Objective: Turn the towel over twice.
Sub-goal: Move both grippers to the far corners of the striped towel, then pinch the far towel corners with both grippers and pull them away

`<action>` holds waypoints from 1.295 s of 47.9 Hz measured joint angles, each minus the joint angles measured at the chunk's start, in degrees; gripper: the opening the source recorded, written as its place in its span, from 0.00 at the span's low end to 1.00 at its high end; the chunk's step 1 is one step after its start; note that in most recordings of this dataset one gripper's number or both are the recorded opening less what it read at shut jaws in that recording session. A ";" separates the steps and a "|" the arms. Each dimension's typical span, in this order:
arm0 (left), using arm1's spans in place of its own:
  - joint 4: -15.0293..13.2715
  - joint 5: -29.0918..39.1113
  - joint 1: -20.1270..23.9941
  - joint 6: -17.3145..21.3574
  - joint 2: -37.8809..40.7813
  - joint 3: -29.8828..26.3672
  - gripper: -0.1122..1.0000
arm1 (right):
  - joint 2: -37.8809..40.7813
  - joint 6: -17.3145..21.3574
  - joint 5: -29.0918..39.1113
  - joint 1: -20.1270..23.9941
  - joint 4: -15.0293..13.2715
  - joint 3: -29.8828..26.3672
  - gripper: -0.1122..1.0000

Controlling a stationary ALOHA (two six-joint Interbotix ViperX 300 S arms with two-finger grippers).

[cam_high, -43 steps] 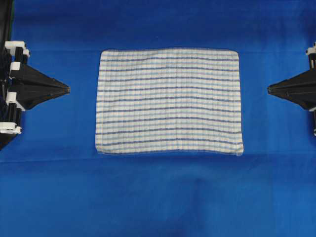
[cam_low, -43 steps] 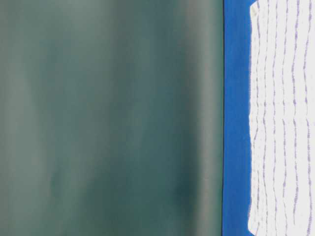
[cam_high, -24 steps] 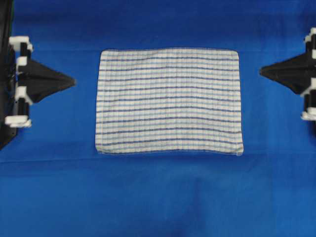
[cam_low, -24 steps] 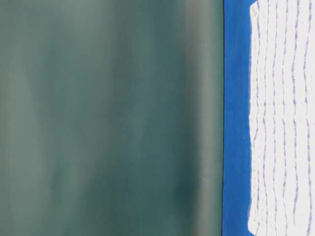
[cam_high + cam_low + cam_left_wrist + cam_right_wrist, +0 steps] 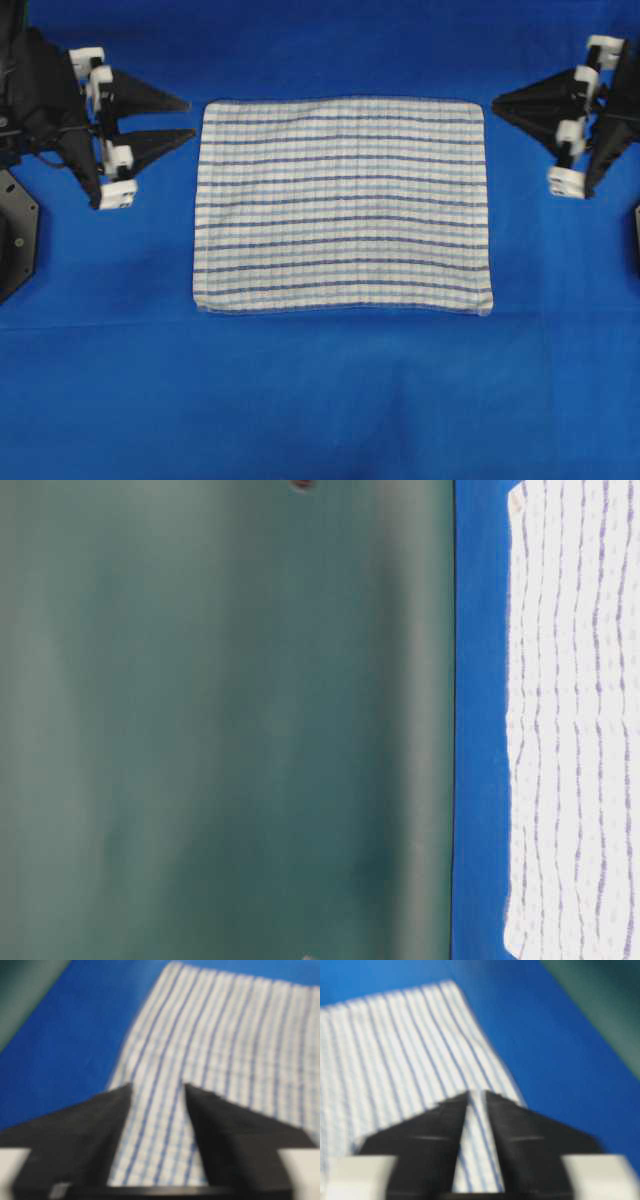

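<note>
Blue cloth [image 5: 320, 400] under flat towel [image 5: 340, 205], surroundings bare

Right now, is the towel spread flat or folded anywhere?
Spread flat. The towel lies as a full rectangle on the blue cloth, all four corners out and stripes running straight, no fold or lifted edge visible.

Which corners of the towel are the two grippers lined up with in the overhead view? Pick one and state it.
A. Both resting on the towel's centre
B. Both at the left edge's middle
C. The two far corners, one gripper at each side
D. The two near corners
C: the left gripper and right gripper flank the far corners of the flat towel, jaws apart.
</note>
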 measured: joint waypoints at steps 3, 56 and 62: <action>0.00 -1.67 1.58 -0.35 3.08 0.00 0.79 | 3.16 0.00 -0.09 -1.76 0.00 -0.35 0.64; 0.00 -14.50 15.21 2.29 41.57 -4.66 0.51 | 35.86 -1.49 -7.29 -11.87 -0.35 -6.15 0.38; 0.00 -13.27 15.29 2.37 41.57 -4.83 0.23 | 35.86 -1.58 -6.42 -11.87 -1.23 -6.24 0.15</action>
